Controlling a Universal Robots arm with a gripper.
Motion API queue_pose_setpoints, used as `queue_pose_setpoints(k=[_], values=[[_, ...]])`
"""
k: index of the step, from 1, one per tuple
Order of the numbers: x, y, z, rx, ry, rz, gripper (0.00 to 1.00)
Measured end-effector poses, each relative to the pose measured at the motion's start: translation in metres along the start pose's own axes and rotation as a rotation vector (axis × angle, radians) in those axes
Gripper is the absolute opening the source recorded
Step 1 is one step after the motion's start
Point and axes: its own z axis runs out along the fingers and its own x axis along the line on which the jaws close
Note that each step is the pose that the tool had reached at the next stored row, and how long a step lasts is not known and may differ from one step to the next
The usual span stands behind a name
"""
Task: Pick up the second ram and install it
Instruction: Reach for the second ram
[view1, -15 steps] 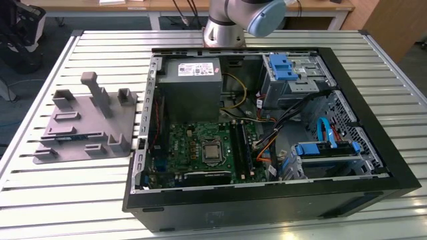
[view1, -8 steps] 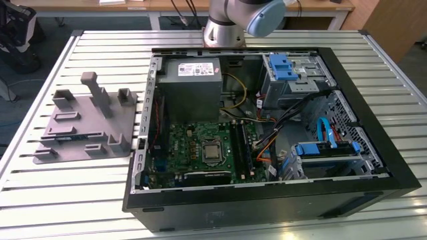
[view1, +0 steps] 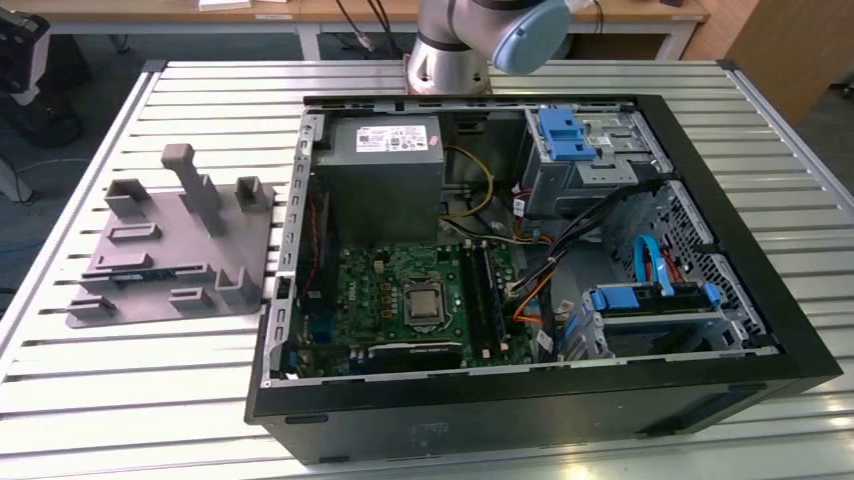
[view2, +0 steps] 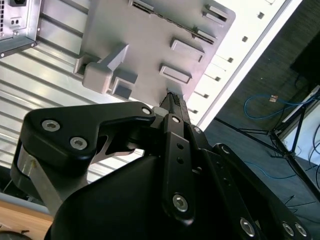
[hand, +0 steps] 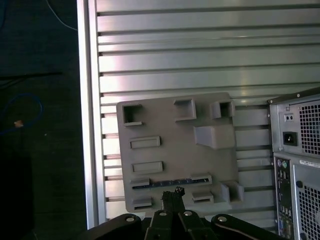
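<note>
The second ram (hand: 169, 183) is a thin dark strip standing on edge in a slot of the grey fixture plate (hand: 170, 145). The same strip (view1: 138, 270) shows on the plate (view1: 160, 250) at the exterior view's left, beside the open computer case (view1: 534, 400). My gripper (hand: 176, 191) hangs well above the plate, its fingertips off to the side of the strip and apart from it. The fingers (view2: 172, 102) look pressed together with nothing between them. Long black slots (view1: 487, 295) run along the green motherboard (view1: 387, 290) inside the case.
The case holds a grey power supply (view1: 380, 160), blue drive brackets (view1: 567, 135) and loose cables (view1: 561, 250). The arm's base (view1: 447, 60) stands behind the case. The fixture plate has several upright posts (view1: 194, 185). The slatted metal table (view1: 134, 400) ends just beyond the plate.
</note>
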Motion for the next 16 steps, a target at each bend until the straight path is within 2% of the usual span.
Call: queue_pose_setpoints(k=[16], values=[[0.0362, -0.0028, -0.0004, -0.0001, -0.0001, 0.000, 0.10]])
